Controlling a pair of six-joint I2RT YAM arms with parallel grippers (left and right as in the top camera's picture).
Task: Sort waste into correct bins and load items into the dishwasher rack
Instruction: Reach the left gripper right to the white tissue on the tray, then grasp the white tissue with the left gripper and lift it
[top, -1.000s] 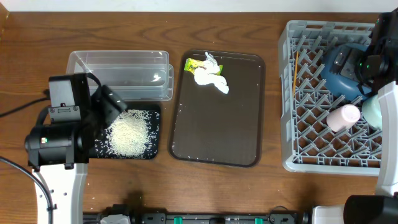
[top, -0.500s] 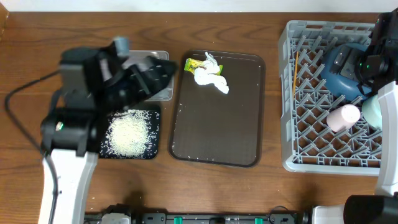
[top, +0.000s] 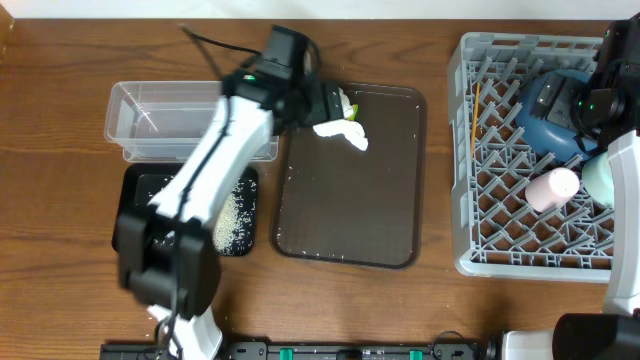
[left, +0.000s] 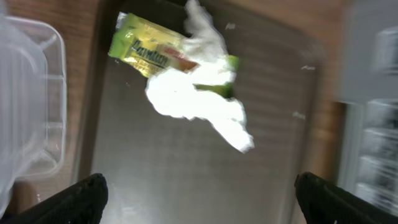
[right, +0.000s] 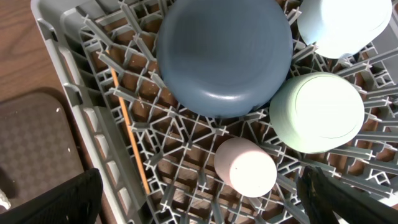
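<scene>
My left gripper (left: 199, 202) hangs wide open and empty over the smooth dark brown tray (left: 155, 171). On it, crumpled white tissue (left: 199, 102) overlaps a glossy yellow-green wrapper (left: 146, 50). My right gripper (right: 199, 199), also spread and empty, hovers above the grey lattice rack (right: 65, 68), which holds the round dark blue dish (right: 224, 56), the pink cup (right: 245, 167) and the thin wooden stick (right: 129, 134).

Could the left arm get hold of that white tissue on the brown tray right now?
Probably yes: the left gripper hangs open right over the tissue, nothing covers it, though the wrapper lies partly beneath.
</scene>
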